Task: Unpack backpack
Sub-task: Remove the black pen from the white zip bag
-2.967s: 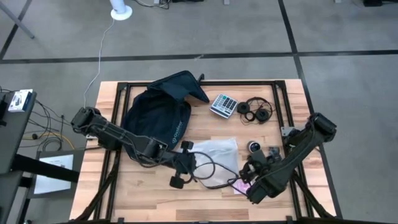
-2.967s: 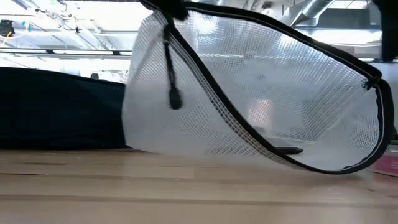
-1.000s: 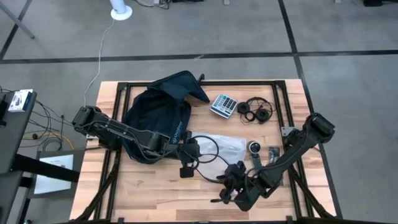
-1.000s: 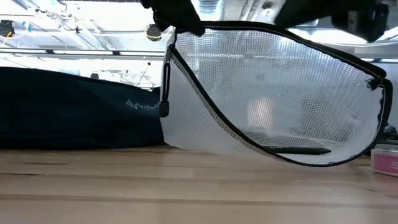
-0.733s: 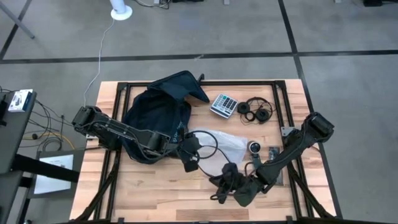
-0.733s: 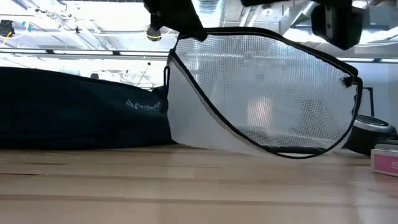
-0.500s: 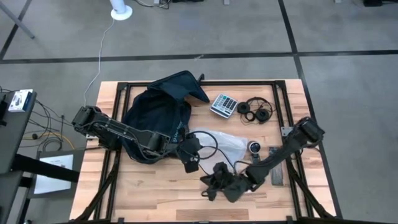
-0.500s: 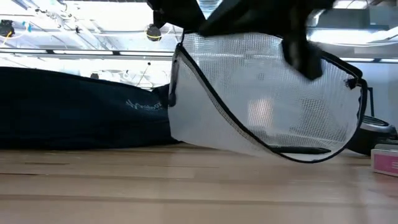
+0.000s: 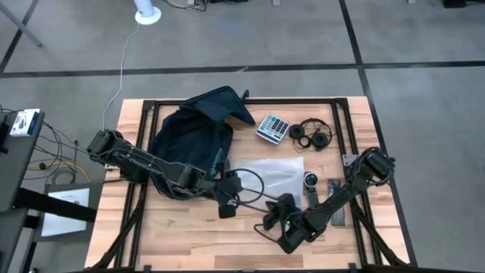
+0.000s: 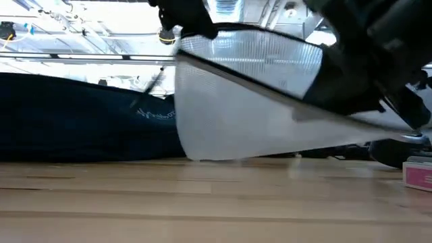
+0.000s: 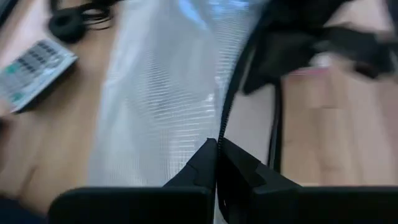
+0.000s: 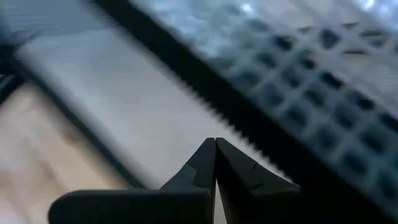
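The dark navy backpack (image 9: pixel 193 138) lies on the table's far left part, low and wide in the low view (image 10: pixel 81 121). A clear mesh pouch (image 9: pixel 276 174) with a black zipper edge hangs between my two grippers, its lower fold (image 10: pixel 223 155) on the wood. My left gripper (image 9: pixel 225 205) is shut on the pouch's end beside the backpack. My right gripper (image 9: pixel 270 220), nearer the table's front edge, is shut on the pouch's other end. In the low view the right arm (image 10: pixel 378 61) hides that end. My left gripper pinches the pouch's black zipper edge (image 11: pixel 222 127) between its two fingers, slanting down from the table's left. The edge runs on away from the fingertips, with the mesh wall (image 11: pixel 168 93) hanging beside it. My right gripper pinches the pouch's mesh wall (image 12: pixel 186 134) close beside the black zipper band (image 12: pixel 205 93). It comes slanting down from the table's right. That end is held lower than the left one, so the zipper edge (image 10: pixel 270 91) slopes down toward it.
At the far side lie a calculator (image 9: pixel 272 128) and black headphones (image 9: pixel 312 135). A small round thing (image 9: pixel 310 179) and a dark flat piece (image 9: pixel 334 187) sit right of the pouch. A pink box (image 10: pixel 418 174) shows at the right in the low view.
My right gripper has gone down and rolled, taking its end of the pouch with it. The pouch, a wide upright arc a second ago, is now tipped over: its zipper edge slopes down to the right while the left end has stayed high.
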`<state>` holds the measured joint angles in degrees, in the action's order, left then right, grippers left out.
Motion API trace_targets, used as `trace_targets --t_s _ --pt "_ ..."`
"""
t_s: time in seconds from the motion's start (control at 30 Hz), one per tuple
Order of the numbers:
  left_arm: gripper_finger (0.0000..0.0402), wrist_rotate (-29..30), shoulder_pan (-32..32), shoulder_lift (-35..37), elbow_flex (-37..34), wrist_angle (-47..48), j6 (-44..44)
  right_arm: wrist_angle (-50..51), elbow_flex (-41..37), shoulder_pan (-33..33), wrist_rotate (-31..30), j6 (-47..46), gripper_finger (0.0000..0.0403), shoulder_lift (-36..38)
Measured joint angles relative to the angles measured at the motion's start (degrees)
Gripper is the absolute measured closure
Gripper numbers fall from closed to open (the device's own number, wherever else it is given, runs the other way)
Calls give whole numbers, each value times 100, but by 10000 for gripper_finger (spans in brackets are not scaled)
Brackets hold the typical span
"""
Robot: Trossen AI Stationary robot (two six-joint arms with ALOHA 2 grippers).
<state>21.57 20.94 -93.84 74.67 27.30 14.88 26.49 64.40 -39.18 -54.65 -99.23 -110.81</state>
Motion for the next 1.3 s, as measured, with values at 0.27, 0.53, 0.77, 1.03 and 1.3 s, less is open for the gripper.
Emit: trace_targets --t_s 0.27,0.53,0.77,1.03,1.3 --pt "402 -519 134 1 0 -776 -62 -595 0 487 -403 856 403 -11" --pt "402 -633 132 0 0 -257 -51 -848 0 978 -400 2332 403 -11" --pt "402 -798 130 2 0 64 -102 -1421 0 1340 -395 3041 403 -11" --pt "402 -833 130 2 0 387 -535 -1367 0 1576 -306 2697 403 -11" --pt "402 -1042 115 0 0 56 -646 -1281 0 1572 19 3606 403 -11"
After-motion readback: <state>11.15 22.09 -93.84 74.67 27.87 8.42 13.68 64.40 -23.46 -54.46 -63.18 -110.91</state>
